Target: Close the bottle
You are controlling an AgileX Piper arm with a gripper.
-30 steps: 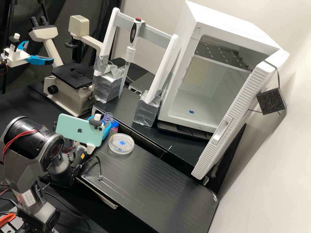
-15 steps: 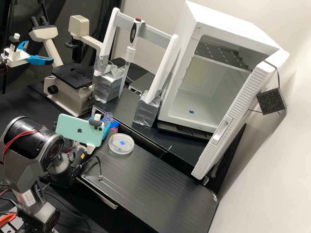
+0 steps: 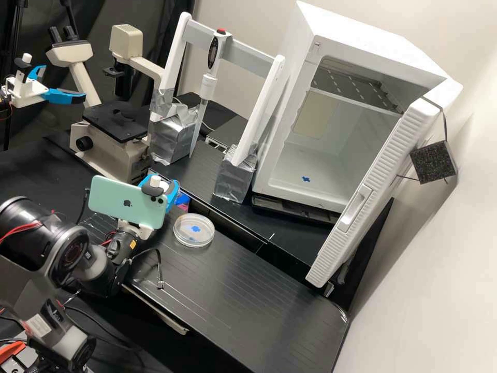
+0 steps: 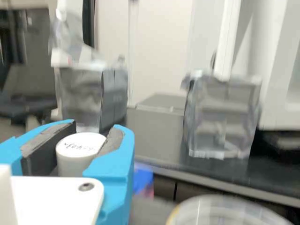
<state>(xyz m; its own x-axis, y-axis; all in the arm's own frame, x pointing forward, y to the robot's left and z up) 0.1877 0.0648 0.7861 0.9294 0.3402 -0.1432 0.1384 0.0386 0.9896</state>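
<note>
Grasping a white cap [image 4: 76, 159] from both sides, the gripper [image 4: 96, 126] holds it upright, presumably to keep it level for closing. Whether a bottle sits beneath cannot be determined. In the high view, a petri dish [image 3: 207, 235] lies at the gripper's five o'clock, apparently leaving working room.

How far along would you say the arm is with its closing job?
Grasping looks done: the gripper has the white cap between its fingers. Whether the cap is already on the bottle, I cannot tell. Probably left: seating or tightening it, then letting go, since it is held now.
</note>
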